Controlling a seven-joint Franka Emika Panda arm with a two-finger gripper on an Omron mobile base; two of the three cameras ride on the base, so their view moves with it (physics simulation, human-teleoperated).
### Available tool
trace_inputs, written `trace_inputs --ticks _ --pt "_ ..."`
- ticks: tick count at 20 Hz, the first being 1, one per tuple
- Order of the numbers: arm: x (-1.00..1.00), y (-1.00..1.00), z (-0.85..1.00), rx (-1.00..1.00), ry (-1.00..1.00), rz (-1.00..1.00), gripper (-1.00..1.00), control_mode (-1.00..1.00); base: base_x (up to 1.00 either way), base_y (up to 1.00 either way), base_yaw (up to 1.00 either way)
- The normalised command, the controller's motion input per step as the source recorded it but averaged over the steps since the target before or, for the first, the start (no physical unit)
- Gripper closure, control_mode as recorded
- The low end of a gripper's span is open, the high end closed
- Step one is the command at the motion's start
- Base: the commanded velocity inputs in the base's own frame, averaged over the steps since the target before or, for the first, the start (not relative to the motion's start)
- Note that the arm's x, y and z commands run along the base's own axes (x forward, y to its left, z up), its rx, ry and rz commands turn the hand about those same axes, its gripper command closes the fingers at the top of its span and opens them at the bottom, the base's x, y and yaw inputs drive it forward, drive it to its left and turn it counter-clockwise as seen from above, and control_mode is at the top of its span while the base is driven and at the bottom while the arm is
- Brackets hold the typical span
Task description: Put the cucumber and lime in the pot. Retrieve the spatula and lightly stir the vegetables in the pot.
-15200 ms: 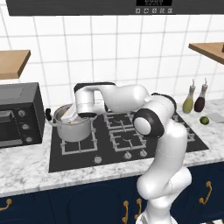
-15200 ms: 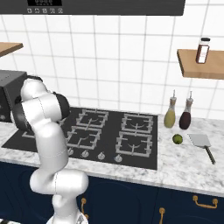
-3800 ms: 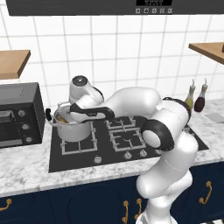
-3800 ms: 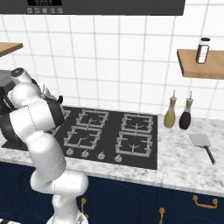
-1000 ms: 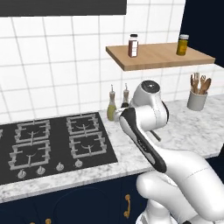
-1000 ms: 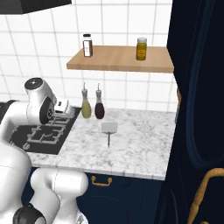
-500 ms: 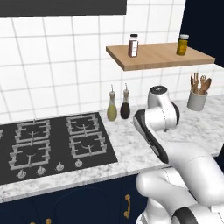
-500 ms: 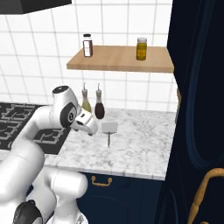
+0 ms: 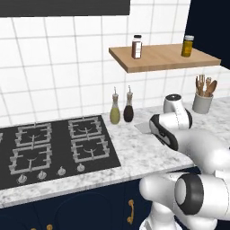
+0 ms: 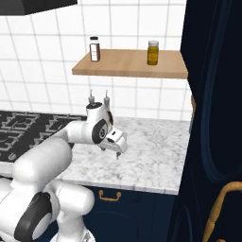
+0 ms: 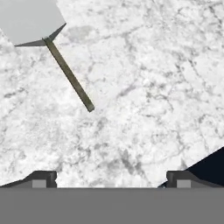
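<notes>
Spatula (image 11: 43, 43) was seen lying flat on a white marble counter (image 11: 144, 87), beside a black hob (image 9: 54, 148) under white wall tiles; the empty gripper (image 11: 111, 177), fingers spread wide, was held above it.

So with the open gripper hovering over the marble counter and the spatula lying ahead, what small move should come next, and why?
Probably ease the gripper forward and down toward the handle of the spatula. In the hand view its jaws stand wide apart above the bare marble counter with nothing between them, while the spatula lies flat ahead and off to one side, so the handle is not yet centred for a grasp.
</notes>
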Motion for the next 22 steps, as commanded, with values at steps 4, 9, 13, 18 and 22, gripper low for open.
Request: trace_inputs --ticks 4,9,13,18,22 --pt "0.37 -0.08 -0.5 0.01 0.09 0.1 -1.0 -1.0 0.0 0.0 0.0" --pt "0.34 -0.03 -0.47 0.02 0.03 0.15 -1.0 -1.0 0.0 0.0 0.0" --pt "0.39 -0.02 -0.35 0.02 0.03 0.16 -1.0 -1.0 0.0 0.0 0.0" --pt "0.41 -0.08 -0.33 0.01 0.0 0.16 -1.0 -1.0 0.0 0.0 0.0" --pt "0.34 -0.02 -0.38 0.0 0.0 0.13 -1.0 -1.0 0.0 0.0 0.0"
